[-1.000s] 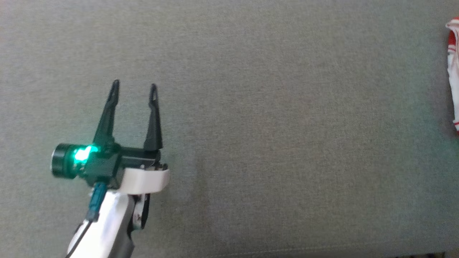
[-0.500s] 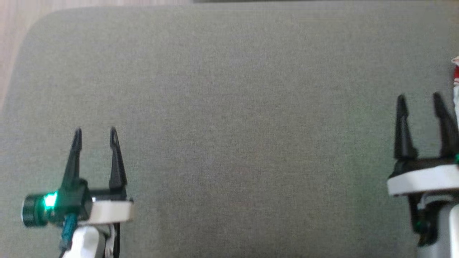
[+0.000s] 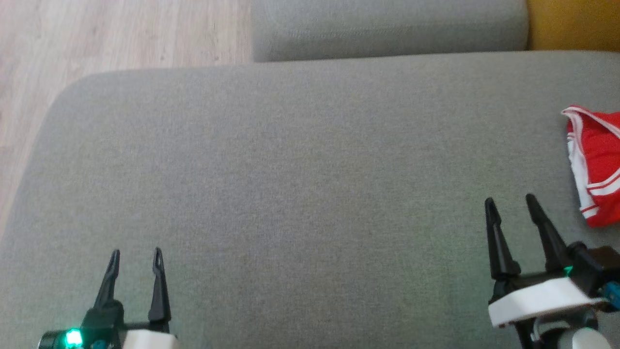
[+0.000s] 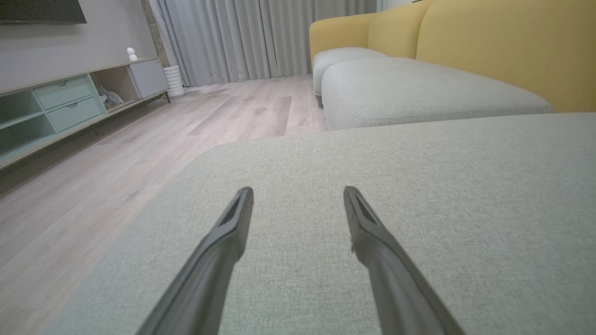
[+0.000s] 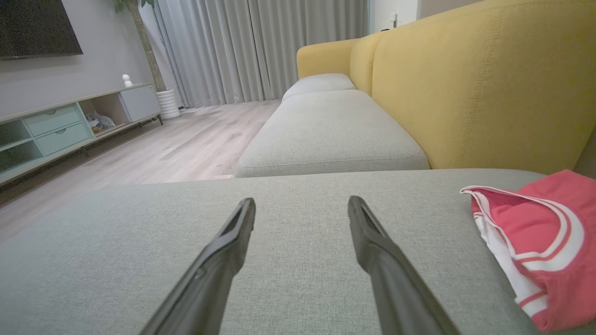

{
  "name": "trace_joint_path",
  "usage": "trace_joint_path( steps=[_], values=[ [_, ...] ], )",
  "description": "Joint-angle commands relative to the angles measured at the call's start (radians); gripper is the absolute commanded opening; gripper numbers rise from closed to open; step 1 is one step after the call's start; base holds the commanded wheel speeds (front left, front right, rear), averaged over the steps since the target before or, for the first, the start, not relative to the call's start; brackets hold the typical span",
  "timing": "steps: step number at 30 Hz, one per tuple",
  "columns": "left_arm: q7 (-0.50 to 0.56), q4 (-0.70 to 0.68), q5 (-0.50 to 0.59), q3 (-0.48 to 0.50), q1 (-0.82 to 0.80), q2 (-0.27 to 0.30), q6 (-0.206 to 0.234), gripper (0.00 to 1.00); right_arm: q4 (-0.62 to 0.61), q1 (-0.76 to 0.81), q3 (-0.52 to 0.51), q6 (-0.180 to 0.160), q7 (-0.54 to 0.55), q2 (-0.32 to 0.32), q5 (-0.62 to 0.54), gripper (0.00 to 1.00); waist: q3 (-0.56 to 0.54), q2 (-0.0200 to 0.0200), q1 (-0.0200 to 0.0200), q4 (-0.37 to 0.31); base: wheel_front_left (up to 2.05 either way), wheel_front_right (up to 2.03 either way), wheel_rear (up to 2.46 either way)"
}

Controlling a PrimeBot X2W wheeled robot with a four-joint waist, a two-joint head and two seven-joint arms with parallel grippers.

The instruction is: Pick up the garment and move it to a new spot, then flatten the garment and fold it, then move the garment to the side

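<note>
Left claw (image 3: 136, 252) wide, nothing between the fingers. Right claw (image 3: 509, 199) the same: wide, empty. Both are low at the near edge of the grey seat cushion (image 3: 290, 160), fingers pointing away from the robot across it. Can't tell whether they touch the fabric. Left fingers run nearly straight ahead; right ones lean slightly left toward the tips. Fingers are long, dark and tapered, with slotted tips, on white wrist housings.

Cushion: flat, tight woven fabric, smooth, rounded far-left corner.

Garment (image 3: 598, 160): red cloth with white striped trim, bunched in soft folds with a white inner layer showing. It lies on the cushion's right side, cut off by the head view's edge. It is near the right claw, ahead and to its right, not touching, and well apart from the left claw.

Second grey cushion (image 3: 387, 29) beyond, yellow sofa back (image 5: 465, 93) to the right, pale wood-plank floor (image 3: 121, 34) at left.
</note>
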Motion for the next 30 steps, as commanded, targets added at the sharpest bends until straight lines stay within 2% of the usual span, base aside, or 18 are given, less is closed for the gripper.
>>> trace_joint_path(
  steps=[1, 9, 30],
  values=[
    [0.003, -0.026, -0.006, 0.038, -0.013, 0.023, 0.002, 1.00, -0.036, -0.010, 0.030, -0.001, -0.008, -0.005, 0.006, 1.00, -0.027, -0.0001, 0.0002, -0.009, 0.00, 0.00, 0.00],
    [0.034, -0.048, -0.023, 0.031, 0.027, 0.032, -0.002, 1.00, -0.060, 0.033, 0.048, -0.001, -0.003, -0.005, 0.017, 1.00, -0.067, -0.0001, 0.0002, -0.019, 0.00, 0.00, 0.00],
    [0.054, -0.081, -0.035, 0.023, 0.027, 0.049, 0.010, 1.00, -0.054, 0.037, 0.058, -0.001, 0.020, -0.005, 0.021, 1.00, -0.067, -0.0001, 0.0002, -0.022, 0.00, 0.00, 0.00]
  ],
)
